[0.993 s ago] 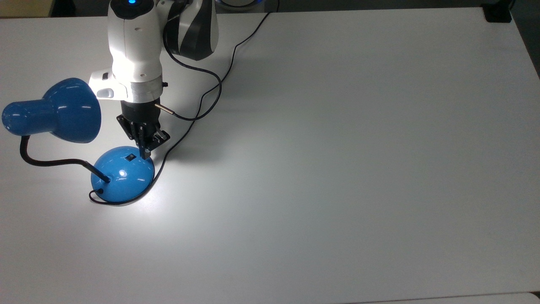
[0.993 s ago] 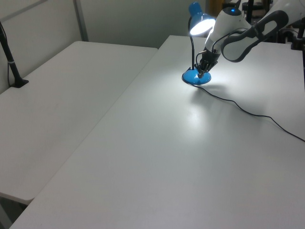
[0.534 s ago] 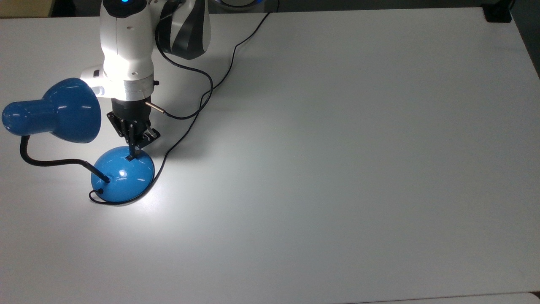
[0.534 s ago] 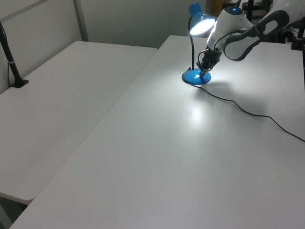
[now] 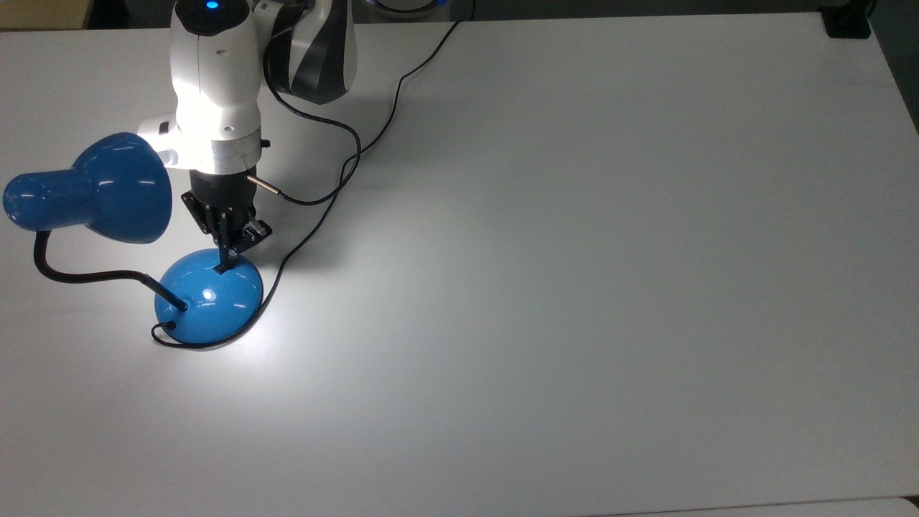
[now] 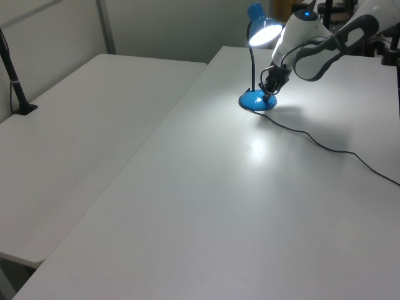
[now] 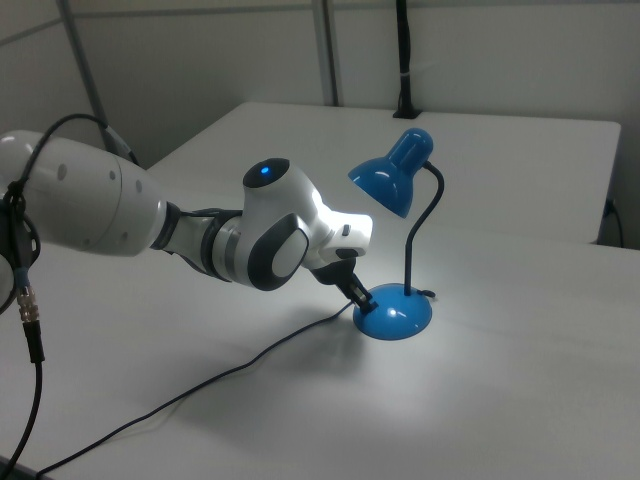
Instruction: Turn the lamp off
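The lamp stands lit at the top view's left. Its blue shade [image 5: 93,188] hangs over a black bendy neck [image 5: 79,274] and a domed blue base [image 5: 208,298]. My gripper [image 5: 224,266] points down with its fingers shut together, and the tips rest on the upper part of the base, covering the small black switch. In the left view the gripper [image 6: 267,94] touches the base [image 6: 256,101] under the glowing shade [image 6: 262,31]. In the right view the gripper [image 7: 362,296] meets the base [image 7: 395,315] from the right view's left.
The lamp's thin black cord [image 5: 323,208] curls around the base and runs up past the arm to the table's far edge. A black mount [image 5: 847,25] sits at the top view's upper right corner. A second table with a black post [image 6: 15,87] lies at the left view's left.
The gripper moved toward the top view's left and over the switch spot on the base, then stayed there. The lamp stays lit.
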`<action>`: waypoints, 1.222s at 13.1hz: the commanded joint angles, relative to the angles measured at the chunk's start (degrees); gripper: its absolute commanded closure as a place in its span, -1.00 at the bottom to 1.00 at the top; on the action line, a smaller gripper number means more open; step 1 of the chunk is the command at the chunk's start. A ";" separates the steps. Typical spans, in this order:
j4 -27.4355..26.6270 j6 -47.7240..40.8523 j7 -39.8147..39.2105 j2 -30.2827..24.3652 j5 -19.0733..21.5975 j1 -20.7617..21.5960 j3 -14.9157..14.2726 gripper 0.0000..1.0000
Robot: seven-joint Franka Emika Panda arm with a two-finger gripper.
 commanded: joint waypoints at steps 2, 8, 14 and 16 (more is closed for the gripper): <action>0.18 1.48 1.39 1.23 -1.81 -0.14 -0.24 1.00; -1.32 -10.88 0.78 -4.55 -2.16 2.49 1.07 1.00; 3.58 -29.66 -3.86 -10.63 -2.16 13.46 2.22 1.00; 7.01 -40.39 -9.57 -13.00 -1.81 18.04 2.22 1.00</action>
